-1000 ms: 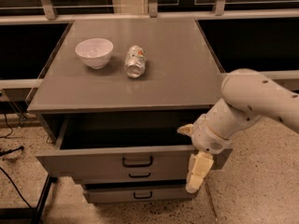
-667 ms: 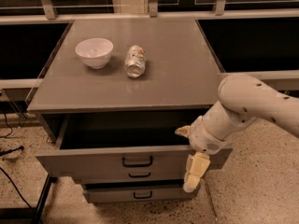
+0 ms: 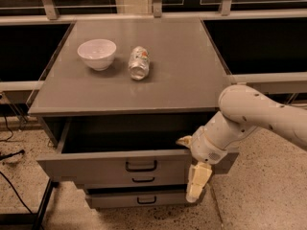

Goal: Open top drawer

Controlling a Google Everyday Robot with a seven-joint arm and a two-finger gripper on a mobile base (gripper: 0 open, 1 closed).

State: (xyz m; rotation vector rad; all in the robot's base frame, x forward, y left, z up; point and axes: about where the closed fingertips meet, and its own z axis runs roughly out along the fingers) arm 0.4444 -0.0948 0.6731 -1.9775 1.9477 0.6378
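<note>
The top drawer (image 3: 91, 167) is grey with a black bar handle (image 3: 141, 166) at its centre. It stands pulled out from under the grey cabinet top (image 3: 187, 75), and its dark inside shows. My gripper (image 3: 190, 166) is at the right end of the drawer front, well right of the handle, on the white arm (image 3: 254, 114) that comes in from the right. It is open and holds nothing. One finger (image 3: 184, 140) lies over the drawer's top edge, and the other finger (image 3: 196, 183) hangs down in front of the drawer front.
A white bowl (image 3: 97, 53) and a crushed can (image 3: 138, 62) lying on its side sit on the cabinet top. Two shallower grey drawers (image 3: 144, 179) (image 3: 144, 200) sit shut below the top one. Black cables (image 3: 9, 176) lie on the speckled floor at left. Railings run behind.
My arm and gripper have shifted slightly to the left and down along the drawer front. The drawer stays pulled out as before.
</note>
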